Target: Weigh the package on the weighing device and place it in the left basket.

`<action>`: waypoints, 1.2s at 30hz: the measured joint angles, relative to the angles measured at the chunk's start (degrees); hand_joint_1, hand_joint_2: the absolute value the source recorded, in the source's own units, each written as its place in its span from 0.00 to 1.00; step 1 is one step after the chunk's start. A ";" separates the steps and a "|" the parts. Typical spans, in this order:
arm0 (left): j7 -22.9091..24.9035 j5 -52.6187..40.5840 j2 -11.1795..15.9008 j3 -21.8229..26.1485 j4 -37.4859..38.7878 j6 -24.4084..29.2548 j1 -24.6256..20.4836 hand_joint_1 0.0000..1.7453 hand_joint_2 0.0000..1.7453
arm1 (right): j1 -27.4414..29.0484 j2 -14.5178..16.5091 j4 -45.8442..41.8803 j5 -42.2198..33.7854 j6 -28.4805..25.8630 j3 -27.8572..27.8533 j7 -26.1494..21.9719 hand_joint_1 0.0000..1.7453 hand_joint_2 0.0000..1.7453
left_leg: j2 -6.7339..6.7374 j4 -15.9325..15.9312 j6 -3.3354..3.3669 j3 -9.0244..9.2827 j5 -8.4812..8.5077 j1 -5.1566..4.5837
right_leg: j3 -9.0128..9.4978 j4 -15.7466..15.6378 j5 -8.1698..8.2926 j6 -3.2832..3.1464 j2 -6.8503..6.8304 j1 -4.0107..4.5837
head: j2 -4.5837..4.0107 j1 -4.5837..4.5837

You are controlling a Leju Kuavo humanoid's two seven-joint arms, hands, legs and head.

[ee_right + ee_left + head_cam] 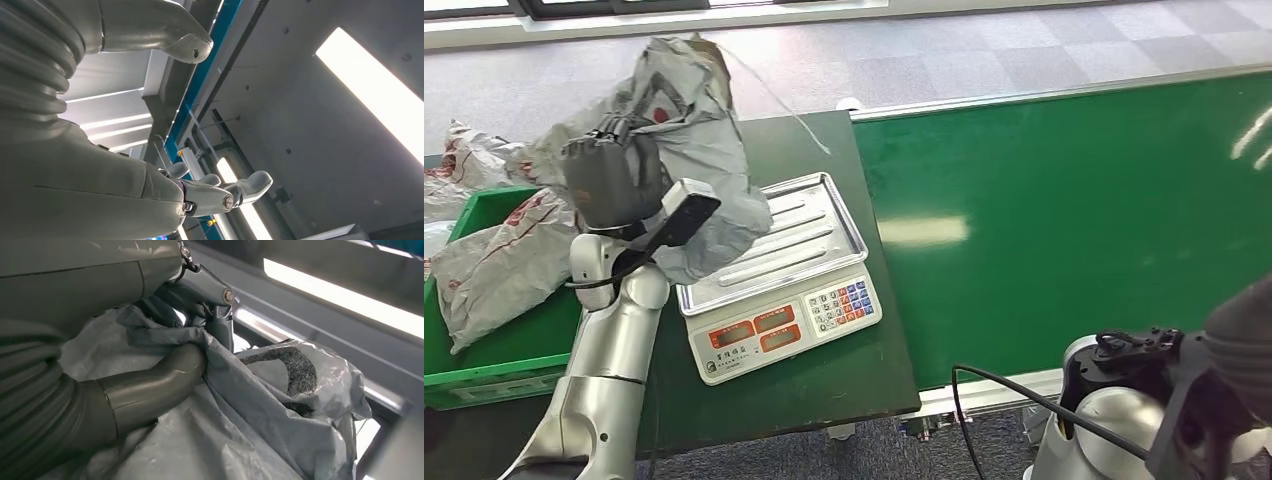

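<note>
Package [709, 150] in left hand [612, 180], markings unreadable

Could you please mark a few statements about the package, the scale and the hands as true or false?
1. The left hand holds the grey package. True.
2. The package lies flat on the green conveyor belt. False: it is raised above the scale.
3. The green basket already holds grey bags. True.
4. The right hand grips a second package. False: it holds nothing, fingers apart.
5. The scale's tray is covered with boxes. False: no boxes are on it.
</note>
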 joint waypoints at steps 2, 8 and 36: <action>-0.28 -1.95 -0.24 3.82 -2.48 0.01 0.53 1.00 1.00 | 0.05 -0.02 0.03 -0.07 0.00 0.00 0.00 0.00 1.00 | 0.01 0.00 0.00 0.00 0.00 0.00 | 0.00 0.00 0.00 0.00 -0.01 0.00 | 0.00 -0.01; -1.30 -3.64 -0.69 7.37 -5.12 0.01 1.00 1.00 1.00 | 0.05 -0.02 0.13 -0.04 0.00 0.00 0.00 0.00 1.00 | -0.01 0.00 0.00 -0.01 0.00 0.00 | 0.01 0.00 0.00 0.00 -0.02 0.00 | 0.00 0.00; 34.23 -21.80 17.42 6.10 0.98 -0.03 8.39 0.00 0.00 | 1.39 -0.34 2.56 3.79 0.00 -0.39 0.02 0.00 1.00 | 0.27 -0.04 -0.22 0.13 -0.03 0.09 | -0.04 -0.01 0.04 -0.28 0.20 0.10 | 0.00 0.01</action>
